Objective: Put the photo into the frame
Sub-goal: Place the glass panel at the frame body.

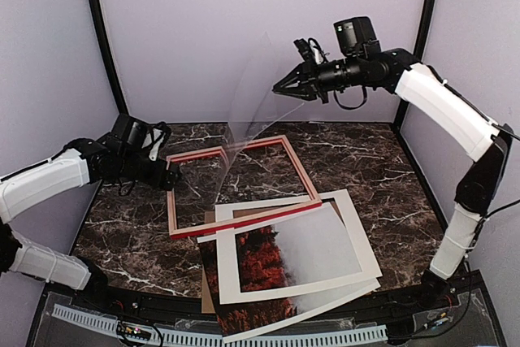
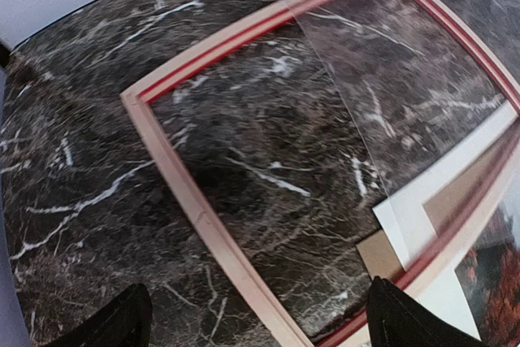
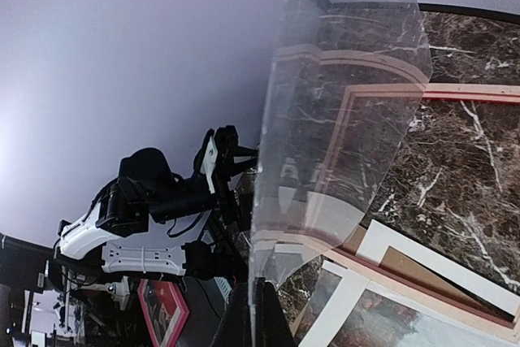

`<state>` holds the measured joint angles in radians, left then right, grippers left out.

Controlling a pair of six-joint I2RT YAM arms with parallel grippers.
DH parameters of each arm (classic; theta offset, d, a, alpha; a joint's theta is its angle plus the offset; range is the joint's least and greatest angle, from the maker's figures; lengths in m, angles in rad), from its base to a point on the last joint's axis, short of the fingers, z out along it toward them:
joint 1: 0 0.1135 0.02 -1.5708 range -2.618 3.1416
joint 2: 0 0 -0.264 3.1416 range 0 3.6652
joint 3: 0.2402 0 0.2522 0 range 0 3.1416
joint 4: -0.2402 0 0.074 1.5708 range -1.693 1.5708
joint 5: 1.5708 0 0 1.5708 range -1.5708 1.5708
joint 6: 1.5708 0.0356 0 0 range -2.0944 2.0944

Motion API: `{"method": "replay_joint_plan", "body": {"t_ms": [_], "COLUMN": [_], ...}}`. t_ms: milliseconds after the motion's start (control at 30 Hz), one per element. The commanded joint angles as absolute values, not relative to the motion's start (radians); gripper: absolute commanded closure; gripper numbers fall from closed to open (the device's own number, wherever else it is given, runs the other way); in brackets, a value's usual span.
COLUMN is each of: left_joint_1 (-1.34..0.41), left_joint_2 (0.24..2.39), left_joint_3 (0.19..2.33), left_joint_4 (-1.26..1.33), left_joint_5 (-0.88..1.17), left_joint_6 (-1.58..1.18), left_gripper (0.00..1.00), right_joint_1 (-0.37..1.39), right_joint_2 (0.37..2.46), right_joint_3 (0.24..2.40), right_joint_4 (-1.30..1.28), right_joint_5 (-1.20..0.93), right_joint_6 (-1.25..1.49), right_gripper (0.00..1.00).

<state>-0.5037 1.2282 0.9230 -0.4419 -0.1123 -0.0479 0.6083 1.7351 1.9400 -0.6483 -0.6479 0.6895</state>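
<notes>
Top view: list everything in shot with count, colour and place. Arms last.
frame: 1, pale wood with red edge, flat on the table, centre-left, near rail over the mat's far edge
clear sheet: 1, transparent, held up in the air, lower end down by the frame
white mat: 1, white, tilted, lying on the photo, near centre
photo: 1, red-orange trees and grey fog, under the mat
backing board: 1, brown, lowest in the pile, only edges show
table: 1, dark marble, white veins
left hand: 1, black, open, empty, at the frame's left rail
right hand: 1, black, raised, shut on the clear sheet
</notes>
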Motion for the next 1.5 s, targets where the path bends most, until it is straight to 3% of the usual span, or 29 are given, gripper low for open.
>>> {"method": "replay_joint_plan", "body": {"t_ms": [0, 167, 300, 533, 767, 1467], "left_joint_1": [-0.348, -0.110, -0.050, -0.045, -0.047, -0.148], "left_joint_2": [1.194, 1.190, 1.165, 1.178, 1.198, 1.287], "left_joint_3": [0.925, 0.904, 0.890, 0.870, 0.854, 0.825], "left_joint_4": [-0.452, -0.459, -0.453, -0.425, -0.398, -0.332], "left_joint_5": [-0.104, -0.008, -0.018, -0.013, 0.047, 0.084], "left_joint_6": [-0.282, -0.381, -0.390, -0.387, -0.374, -0.418], "left_gripper": [0.05, 0.06, 0.06, 0.06, 0.07, 0.11], "right_joint_1": [0.712, 0.807, 0.811, 0.719, 0.649, 0.603], "right_joint_2": [1.833, 1.938, 1.914, 1.823, 1.865, 1.874], "right_joint_3": [2.094, 2.240, 2.147, 1.724, 1.519, 1.414], "right_joint_4": [-0.611, -0.554, -0.489, -0.338, -0.315, -0.297], "right_joint_5": [-0.639, -0.689, -0.690, -0.645, -0.554, -0.457], "right_joint_6": [0.691, 0.735, 0.749, 0.773, 0.697, 0.638], "right_gripper": [1.00, 1.00, 1.00, 1.00, 1.00, 1.00]}}
